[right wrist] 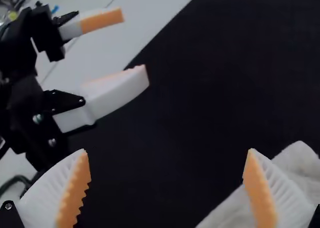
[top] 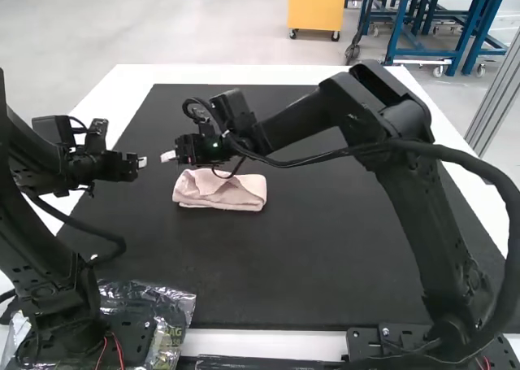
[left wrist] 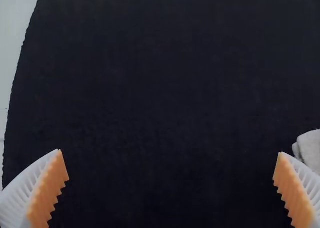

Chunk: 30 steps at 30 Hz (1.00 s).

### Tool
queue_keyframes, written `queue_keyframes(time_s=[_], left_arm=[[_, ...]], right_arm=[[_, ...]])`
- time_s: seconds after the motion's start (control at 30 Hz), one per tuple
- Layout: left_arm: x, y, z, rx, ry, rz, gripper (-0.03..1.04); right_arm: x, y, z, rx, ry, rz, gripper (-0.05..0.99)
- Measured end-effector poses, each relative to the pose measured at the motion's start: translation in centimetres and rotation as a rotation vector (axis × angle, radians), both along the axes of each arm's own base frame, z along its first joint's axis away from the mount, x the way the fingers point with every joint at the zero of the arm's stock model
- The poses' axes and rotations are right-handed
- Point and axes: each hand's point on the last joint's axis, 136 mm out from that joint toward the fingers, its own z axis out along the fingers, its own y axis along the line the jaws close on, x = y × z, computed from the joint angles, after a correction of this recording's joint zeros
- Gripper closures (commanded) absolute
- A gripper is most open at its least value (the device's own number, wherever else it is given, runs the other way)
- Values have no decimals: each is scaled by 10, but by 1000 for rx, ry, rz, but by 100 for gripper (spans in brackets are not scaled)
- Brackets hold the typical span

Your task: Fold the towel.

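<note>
Pale pink towel [top: 221,193], folded into a rumpled oblong, black mat [top: 284,264] beneath, left gripper [top: 142,163], right gripper [top: 168,156], both with fingers [left wrist: 47,193] apart

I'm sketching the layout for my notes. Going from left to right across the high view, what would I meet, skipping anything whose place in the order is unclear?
Left gripper → pink towel → right arm's base.

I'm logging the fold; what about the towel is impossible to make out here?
- Towel's underside and inner layers, high view: hidden by its upper surface.
- Much of it, left wrist view: cut off by the edge.
- Part of it, right wrist view: behind a finger; more beyond the edge.
</note>
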Motion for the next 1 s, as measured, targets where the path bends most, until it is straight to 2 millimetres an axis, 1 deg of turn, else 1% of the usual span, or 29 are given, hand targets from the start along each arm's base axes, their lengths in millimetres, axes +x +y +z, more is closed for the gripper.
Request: queue_keyframes(time_s=[0.07,0.17,0.2,0.33,0.43,0.47,0.5,0.53,0.57,0.6,0.63,0.77,1.0], left_arm=[[1,1,2,-7,-7,7,4],[1,3,5,-13,-14,17,4],[1,4,6,-13,-17,19,4],[2,4,11,-10,-34,22,4],[1,4,10,-11,-33,22,4],[0,3,8,-13,-29,22,4],[-1,3,7,-15,-24,22,4],[-3,2,5,-17,-20,22,4],[-3,2,4,-18,-16,22,4],[-4,2,3,-19,-15,22,4],[-4,2,3,-19,-14,22,4],[-4,2,4,-17,-18,22,4],[-3,2,5,-15,-25,23,4]], right_arm=[[-3,4,4,3,3,9,16],[-1,5,8,4,-23,9,8],[1,4,7,-6,-42,5,8],[12,-7,-2,-91,-150,-18,7],[14,-18,-7,-157,-213,-25,7],[14,-22,-8,-172,-231,-26,12],[14,-26,-8,-184,-249,-28,24],[14,-29,-9,-193,-266,-28,40],[13,-32,-10,-198,-280,-31,62],[14,-35,-10,-195,-296,-35,87],[15,-38,-9,-187,-313,-39,96],[24,-56,-11,-165,-348,-74,96],[52,-95,-29,-190,-333,-151,96]])
